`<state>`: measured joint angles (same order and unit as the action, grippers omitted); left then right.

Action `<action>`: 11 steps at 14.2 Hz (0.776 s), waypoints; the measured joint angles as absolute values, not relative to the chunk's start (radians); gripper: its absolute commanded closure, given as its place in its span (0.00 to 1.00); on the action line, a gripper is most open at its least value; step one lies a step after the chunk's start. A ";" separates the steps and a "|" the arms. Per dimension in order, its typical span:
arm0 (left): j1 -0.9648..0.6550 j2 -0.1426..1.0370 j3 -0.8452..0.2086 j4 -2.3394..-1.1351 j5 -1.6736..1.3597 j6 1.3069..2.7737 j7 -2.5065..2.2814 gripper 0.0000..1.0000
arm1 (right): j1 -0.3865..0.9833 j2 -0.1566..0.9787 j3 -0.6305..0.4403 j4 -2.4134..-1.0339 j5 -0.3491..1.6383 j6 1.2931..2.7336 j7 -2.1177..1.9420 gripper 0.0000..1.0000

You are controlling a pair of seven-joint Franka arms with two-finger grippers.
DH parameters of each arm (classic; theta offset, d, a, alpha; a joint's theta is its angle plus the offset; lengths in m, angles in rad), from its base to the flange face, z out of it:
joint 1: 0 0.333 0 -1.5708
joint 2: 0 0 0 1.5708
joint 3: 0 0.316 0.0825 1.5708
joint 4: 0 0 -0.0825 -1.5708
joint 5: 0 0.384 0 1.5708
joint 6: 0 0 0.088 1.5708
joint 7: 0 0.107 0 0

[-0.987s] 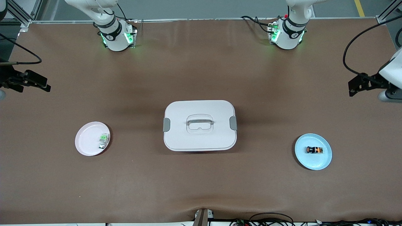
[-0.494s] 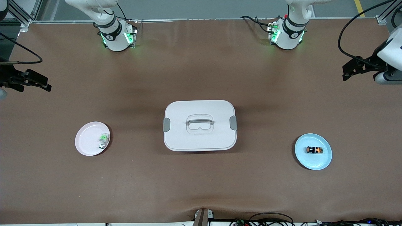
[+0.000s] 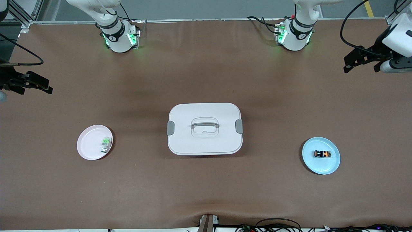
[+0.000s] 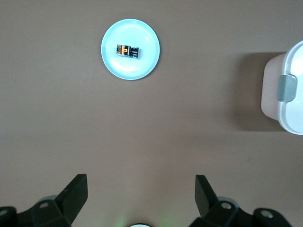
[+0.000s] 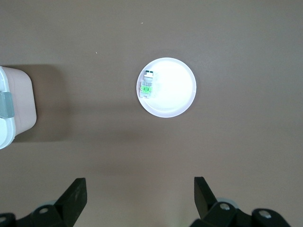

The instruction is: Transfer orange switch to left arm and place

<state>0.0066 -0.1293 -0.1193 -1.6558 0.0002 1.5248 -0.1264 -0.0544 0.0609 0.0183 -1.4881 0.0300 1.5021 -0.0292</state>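
The orange switch (image 3: 322,154) lies on its side on a blue plate (image 3: 322,166) toward the left arm's end of the table. It also shows in the left wrist view (image 4: 128,51). The white box (image 3: 204,129) with grey latches stands in the table's middle. My left gripper (image 3: 360,63) is open and empty, high over the bare table near the left arm's end; its fingers (image 4: 75,189) spread wide in its wrist view. My right gripper (image 3: 32,86) is open and empty, waiting over the right arm's end, with fingers (image 5: 75,191) wide apart.
A pink plate (image 3: 88,146) with a green-and-silver small switch (image 3: 106,144) sits toward the right arm's end; both show in the right wrist view (image 5: 175,90) (image 5: 147,83). The box's edge shows in both wrist views (image 4: 289,94) (image 5: 16,109). Brown mat covers the table.
My left gripper has moved toward the bases' edge of the table, away from the blue plate. The right arm, switch, plates and box have not moved.
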 measured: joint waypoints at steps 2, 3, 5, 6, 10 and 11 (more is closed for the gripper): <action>-0.012 -0.129 -0.104 -1.656 0.000 1.523 -0.138 0.00 | -0.054 0.061 0.018 -1.488 0.030 1.502 -0.029 0.00; -0.012 -0.129 -0.099 -1.656 0.000 1.522 -0.138 0.00 | -0.054 0.061 0.018 -1.488 0.030 1.502 -0.029 0.00; -0.012 -0.129 -0.090 -1.656 0.000 1.512 -0.129 0.00 | -0.054 0.061 0.018 -1.488 0.030 1.502 -0.029 0.00; -0.011 -0.129 -0.086 -1.656 0.000 1.511 -0.120 0.00 | -0.054 0.061 0.018 -1.488 0.030 1.502 -0.029 0.00; -0.004 -0.129 -0.071 -1.650 0.000 1.511 -0.114 0.00 | -0.054 0.061 0.018 -1.488 0.030 1.503 -0.029 0.00; -0.003 -0.129 -0.071 -1.646 0.000 1.511 -0.114 0.00 | -0.054 0.061 0.018 -1.488 0.030 1.506 -0.029 0.00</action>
<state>-0.0032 -0.1287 -0.0709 -1.6455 0.0002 1.5113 -0.1143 -0.0544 0.0606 0.0181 -1.4883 0.0300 1.5063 -0.0292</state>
